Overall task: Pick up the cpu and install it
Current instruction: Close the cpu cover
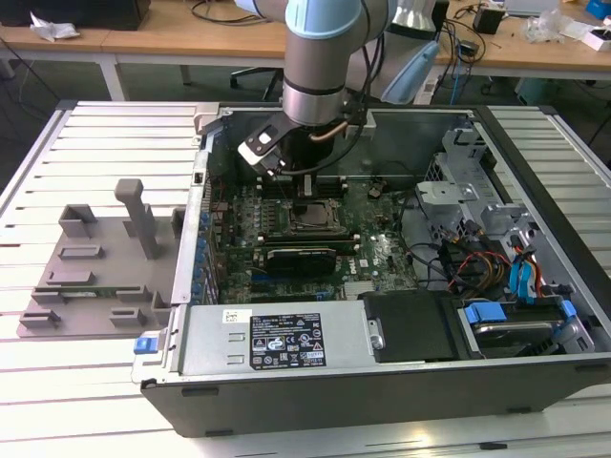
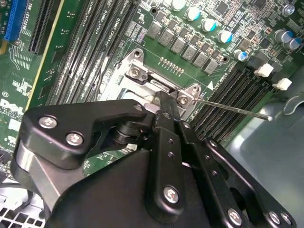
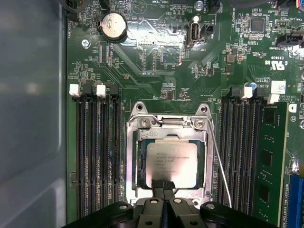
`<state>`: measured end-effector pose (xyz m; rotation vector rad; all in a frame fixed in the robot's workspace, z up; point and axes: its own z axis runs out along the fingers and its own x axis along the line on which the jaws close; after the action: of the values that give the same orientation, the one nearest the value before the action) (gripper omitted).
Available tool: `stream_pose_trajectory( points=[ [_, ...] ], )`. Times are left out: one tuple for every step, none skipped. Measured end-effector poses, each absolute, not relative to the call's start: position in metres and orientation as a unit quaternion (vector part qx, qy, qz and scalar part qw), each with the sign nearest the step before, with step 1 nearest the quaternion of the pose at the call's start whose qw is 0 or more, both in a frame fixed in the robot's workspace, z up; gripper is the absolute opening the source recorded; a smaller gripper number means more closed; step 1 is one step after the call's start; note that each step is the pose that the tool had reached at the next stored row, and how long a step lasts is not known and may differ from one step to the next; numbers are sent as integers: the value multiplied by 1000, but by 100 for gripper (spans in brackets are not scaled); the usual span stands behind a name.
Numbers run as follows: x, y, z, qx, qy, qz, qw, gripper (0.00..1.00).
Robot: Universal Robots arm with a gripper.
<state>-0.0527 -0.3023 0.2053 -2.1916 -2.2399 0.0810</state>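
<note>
Cpu: one cpu, lying flat inside the one socket frame on the motherboard.
Gripper: one gripper; its two fingers stand close together, no gap to see, with the tips over one edge of the cpu. If they touch it, I cannot tell.
Levers: two thin wire levers, just beside the socket frame.
Battery: one round coin cell.
Memory: one green memory module, near the socket frame.
Case: one open computer case.
Tray: one grey fixture tray, outside the computer case, on the exterior view's left.

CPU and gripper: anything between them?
Nothing shows between them. In the first wrist view the gripper overlaps one edge of the cpu, which lies inside the socket frame.
</note>
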Motion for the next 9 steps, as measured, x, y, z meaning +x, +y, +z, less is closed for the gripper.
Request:
stream_pose_trajectory(
  points=[
    [-53, -302, 205, -699, -714, 26, 3, 11],
    [-53, -302, 205, -699, -715, 26, 3, 11],
    [-53, -302, 204, -699, -714, 26, 3, 11],
    [-53, -302, 204, -699, -714, 26, 3, 11],
    [-51, -302, 204, -699, -714, 26, 3, 11],
    [-50, -302, 204, -699, -714, 26, 3, 11],
    [-48, -302, 205, -699, -714, 26, 3, 11],
    [-44, -302, 206, -699, -714, 26, 3, 11],
    [-41, -302, 210, -699, -715, 26, 3, 11]
  ],
)
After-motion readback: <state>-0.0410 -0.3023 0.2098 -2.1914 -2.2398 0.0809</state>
